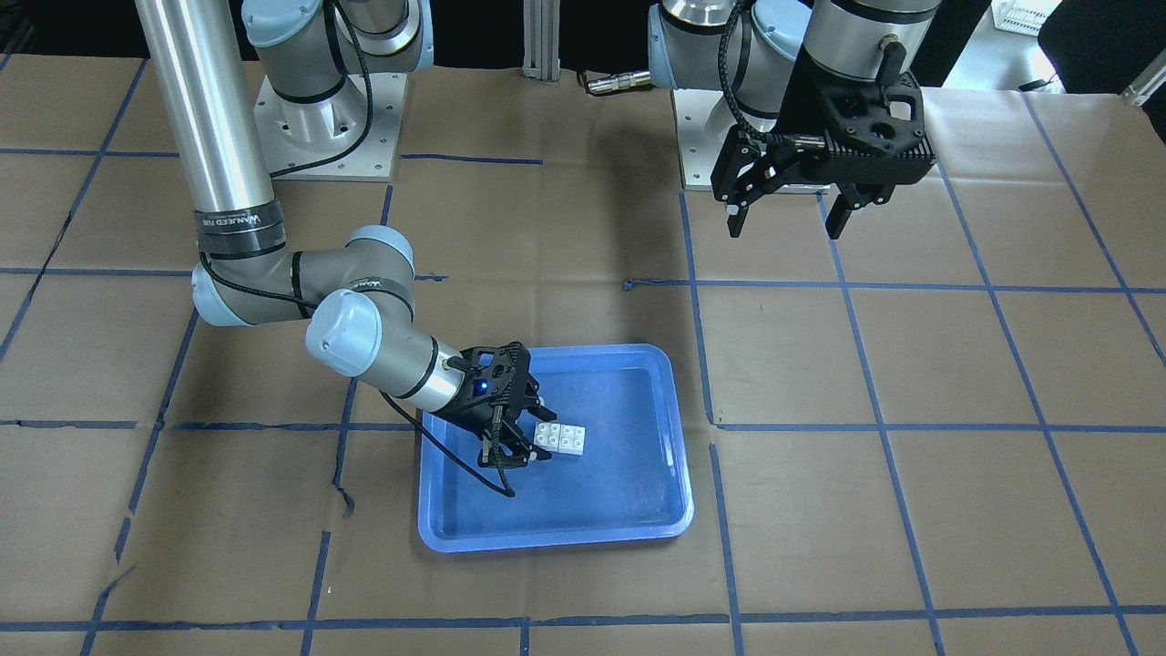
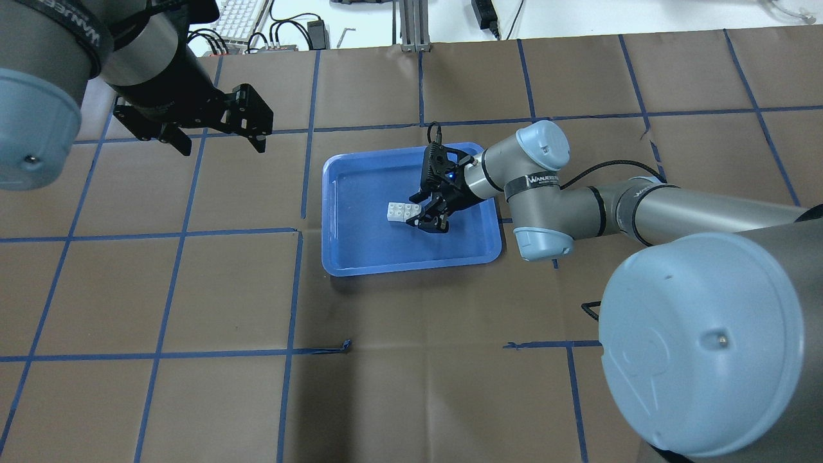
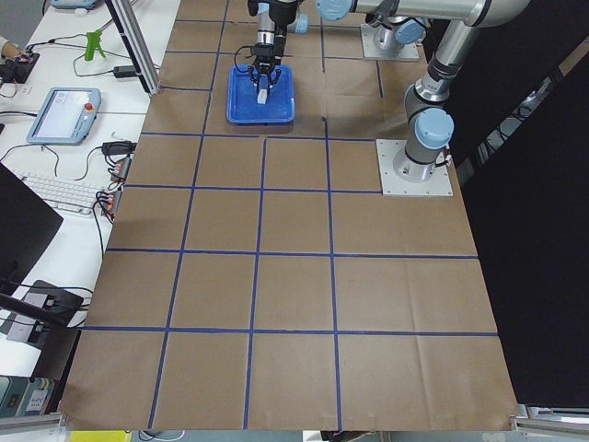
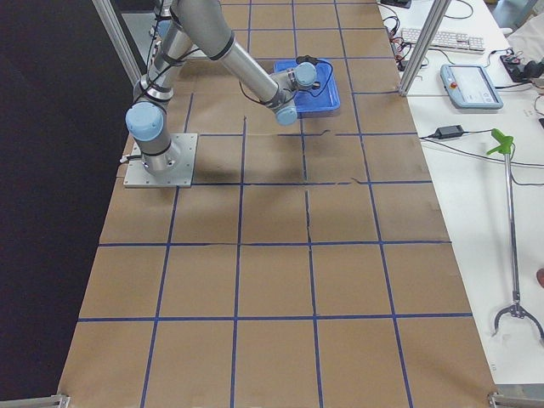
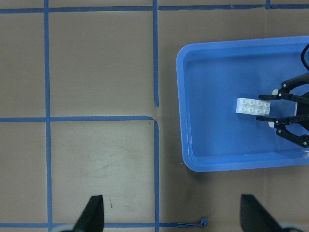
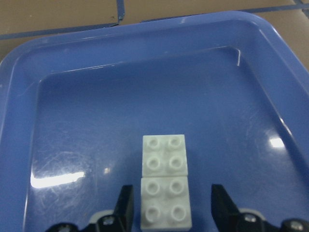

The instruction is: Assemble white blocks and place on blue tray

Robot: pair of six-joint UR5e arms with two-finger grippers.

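The two white blocks (image 6: 164, 179) lie side by side, touching, studs up, on the floor of the blue tray (image 6: 96, 121). They also show in the overhead view (image 2: 404, 211) and the front view (image 1: 560, 438). My right gripper (image 6: 173, 208) is open and low in the tray (image 2: 347, 257), one finger on each side of the nearer block with a small gap on each side. It also shows from above (image 2: 419, 212). My left gripper (image 2: 222, 145) is open and empty, high above the paper-covered table, well off from the tray (image 5: 217, 72).
The table is covered in brown paper with a blue tape grid. Both arm bases (image 1: 328, 118) stand at the robot's edge. A keyboard and cables (image 2: 238, 19) lie beyond the far edge. The tray (image 1: 556, 538) sits near the table's middle.
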